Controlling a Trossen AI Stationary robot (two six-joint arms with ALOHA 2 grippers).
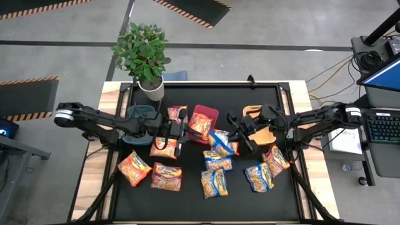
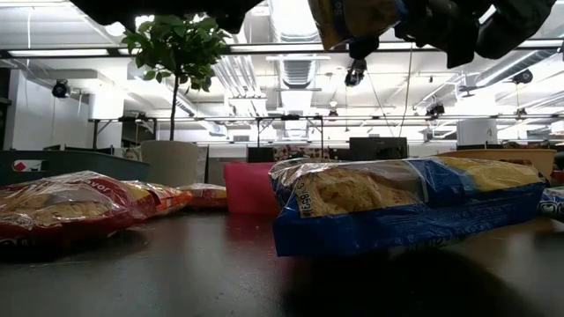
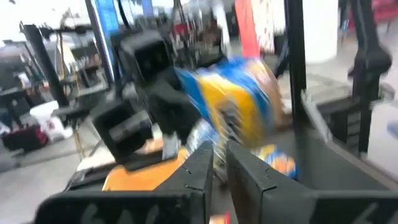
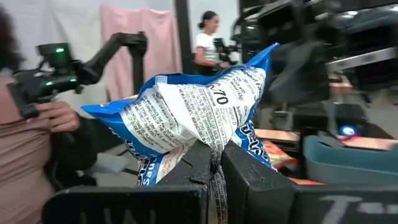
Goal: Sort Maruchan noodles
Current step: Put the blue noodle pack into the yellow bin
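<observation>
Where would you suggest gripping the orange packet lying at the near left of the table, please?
Probably by a crimped end seam, coming straight down from above. The orange packet lies flat and clear of its neighbour, and the thin seam suits the left gripper better than the bulging noodle block.

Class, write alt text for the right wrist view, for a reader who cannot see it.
The right claw is shut on a crinkled blue-and-white noodle packet, held up in front of the camera. Behind it are the other dark robot arm, a teal bin and a person in a white top far off in the room.
</observation>
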